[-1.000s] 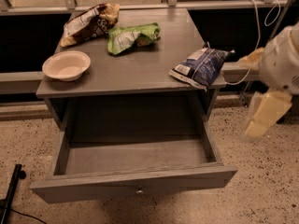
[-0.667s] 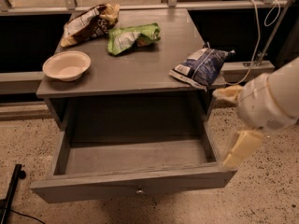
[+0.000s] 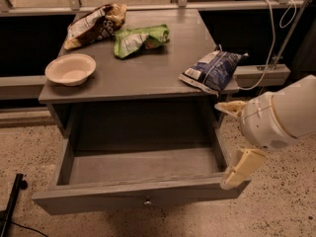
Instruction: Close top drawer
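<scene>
The top drawer (image 3: pixel 98 194) is a wide grey wooden drawer pulled far out of the grey table (image 3: pixel 148 78). Its inside is bare, and a small round metal knob (image 3: pixel 147 201) sits at the centre of its long front panel. My gripper (image 3: pixel 223 146) is at the drawer's right side, on a white rounded arm coming in from the right. It is open and empty. One cream finger (image 3: pixel 229 107) points at the table's right leg below the top. The other finger (image 3: pixel 242 166) rests at the drawer's front right corner.
On the table top lie a white bowl (image 3: pixel 70 69), a brown chip bag (image 3: pixel 94 24), a green chip bag (image 3: pixel 139 39) and a blue chip bag (image 3: pixel 211 70) overhanging the right edge. White cables (image 3: pixel 269 38) hang at the right. A black pole base (image 3: pixel 12 199) stands at the lower left on the speckled floor.
My arm and gripper have moved left and down, from beside the table's right side to the drawer's front right corner. The drawer stands open as before.
</scene>
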Robot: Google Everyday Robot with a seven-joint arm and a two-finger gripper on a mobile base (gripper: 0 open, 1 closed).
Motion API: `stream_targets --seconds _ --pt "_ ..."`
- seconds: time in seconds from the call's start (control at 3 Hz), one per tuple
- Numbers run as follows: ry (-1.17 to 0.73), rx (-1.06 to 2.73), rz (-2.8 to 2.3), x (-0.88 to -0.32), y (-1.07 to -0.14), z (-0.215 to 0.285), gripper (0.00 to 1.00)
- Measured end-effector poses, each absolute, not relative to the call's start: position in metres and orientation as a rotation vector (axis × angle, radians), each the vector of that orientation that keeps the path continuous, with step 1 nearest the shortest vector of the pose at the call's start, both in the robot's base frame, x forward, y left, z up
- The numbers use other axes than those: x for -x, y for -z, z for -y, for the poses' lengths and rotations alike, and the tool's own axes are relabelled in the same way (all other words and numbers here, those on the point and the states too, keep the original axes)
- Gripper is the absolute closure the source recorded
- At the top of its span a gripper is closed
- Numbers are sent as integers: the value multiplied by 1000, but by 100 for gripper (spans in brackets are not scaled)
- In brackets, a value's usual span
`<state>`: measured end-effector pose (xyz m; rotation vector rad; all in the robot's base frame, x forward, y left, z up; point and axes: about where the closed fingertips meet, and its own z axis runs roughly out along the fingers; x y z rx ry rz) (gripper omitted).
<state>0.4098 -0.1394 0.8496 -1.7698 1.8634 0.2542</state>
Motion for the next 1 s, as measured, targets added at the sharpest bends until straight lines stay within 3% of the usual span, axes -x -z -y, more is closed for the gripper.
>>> stream_targets --seconds 0.33,1.0 --pt "-331 1815 -1778 -411 -816 134 0" --pt "-481 1885 -1511 -394 -733 121 42"
